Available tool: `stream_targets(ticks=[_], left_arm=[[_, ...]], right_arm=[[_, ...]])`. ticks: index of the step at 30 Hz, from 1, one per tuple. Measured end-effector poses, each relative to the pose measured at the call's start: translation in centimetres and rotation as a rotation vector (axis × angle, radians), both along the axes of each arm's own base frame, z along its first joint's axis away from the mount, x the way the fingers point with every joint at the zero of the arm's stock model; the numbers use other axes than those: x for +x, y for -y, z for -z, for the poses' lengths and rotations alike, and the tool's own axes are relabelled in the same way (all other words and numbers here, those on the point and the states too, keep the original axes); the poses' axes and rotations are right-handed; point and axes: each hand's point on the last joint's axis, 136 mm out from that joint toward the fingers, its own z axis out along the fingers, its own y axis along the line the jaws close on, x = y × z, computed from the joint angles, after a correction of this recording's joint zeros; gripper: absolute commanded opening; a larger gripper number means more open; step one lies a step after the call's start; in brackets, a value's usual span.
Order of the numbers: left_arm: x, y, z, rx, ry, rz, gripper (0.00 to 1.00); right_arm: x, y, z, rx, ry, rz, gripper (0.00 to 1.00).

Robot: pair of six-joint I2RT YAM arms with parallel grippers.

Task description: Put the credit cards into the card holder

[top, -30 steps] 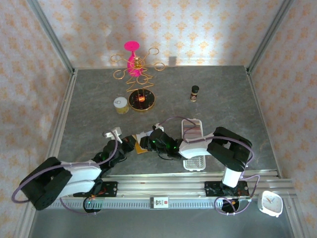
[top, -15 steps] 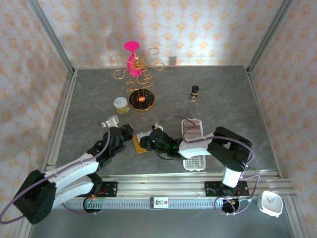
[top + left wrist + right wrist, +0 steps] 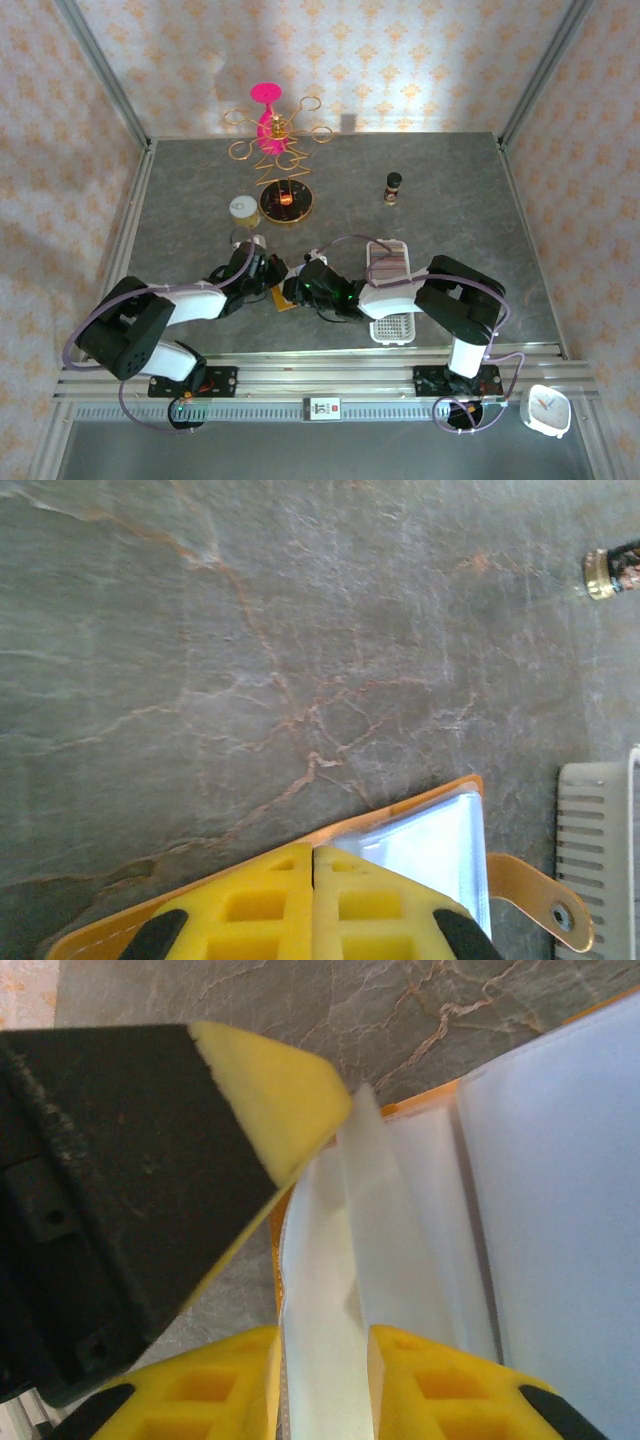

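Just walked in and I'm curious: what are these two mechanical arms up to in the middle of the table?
Both arms meet at an open orange card holder. The left gripper, jaws shut, sits on its edge, seemingly pinning it flat. The right gripper has its jaws either side of a pale thin sheet inside it; whether it grips, I can't tell.

Left hand (image 3: pixel 313 865) pads pressed together over orange card holder (image 3: pixel 430 835), white slotted tray (image 3: pixel 600 850) nearby, grey marbled table (image 3: pixel 250 630)
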Motion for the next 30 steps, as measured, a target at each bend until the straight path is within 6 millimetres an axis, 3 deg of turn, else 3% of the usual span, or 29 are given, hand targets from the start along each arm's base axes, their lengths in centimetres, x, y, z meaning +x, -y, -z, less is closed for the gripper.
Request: stream_targets(ticks=[12, 20, 30], left_arm=[[0.3, 0.8, 0.7, -0.017, 0.010, 0.037, 0.00], [0.1, 0.7, 1.2, 0.003, 0.014, 0.054, 0.00], [-0.3, 0.5, 1.5, 0.016, 0.030, 0.069, 0.00]], right_arm=[[-0.1, 0.1, 0.6, -0.029, -0.003, -0.010, 0.30], [-0.4, 0.1, 0.4, -0.050, 0.023, -0.023, 0.38], [0.1, 1.9, -2.3, -0.032, 0.098, 0.036, 0.40]])
